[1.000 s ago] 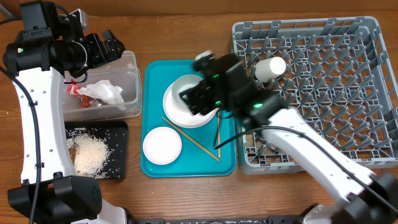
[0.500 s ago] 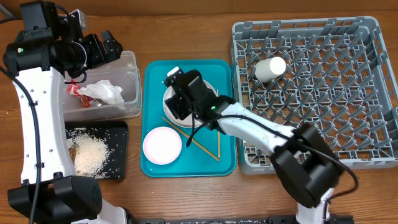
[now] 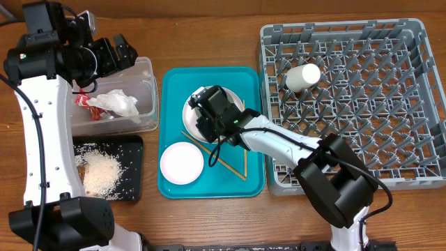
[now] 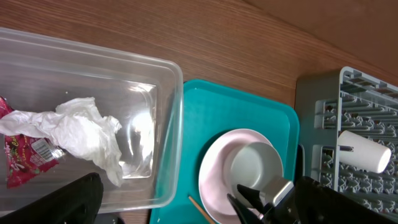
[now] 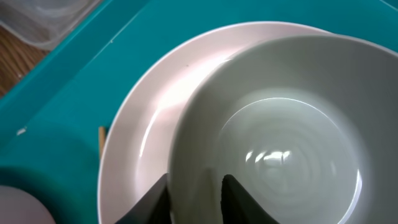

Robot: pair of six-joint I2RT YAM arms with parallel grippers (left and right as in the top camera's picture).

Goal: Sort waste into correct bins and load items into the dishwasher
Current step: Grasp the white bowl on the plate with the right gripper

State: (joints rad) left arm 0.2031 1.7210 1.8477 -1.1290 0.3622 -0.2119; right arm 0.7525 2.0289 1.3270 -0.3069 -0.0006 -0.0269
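- Right gripper is down on the teal serving tray. Its jaws are closing on the near rim of the greyish-white bowl, one finger inside and one outside.
- That bowl sits in the pale pink plate, in the far half of the tray.
- The small pink-white bowl is in the tray's near left corner, with the chopsticks lying loose just beside it on the tray floor.
- Left gripper hangs over the clear tub, which is right up against the tray's left side. Its jaws are spread wide and there's nothing in them.
- The tub has the crumpled tissue and the red wrapper in it.
- The black tray is left of the teal one, nearer the front, with rice scattered in it.
- The grey dish rack butts up against the tray's right side, and the white cup lies on its side in it.
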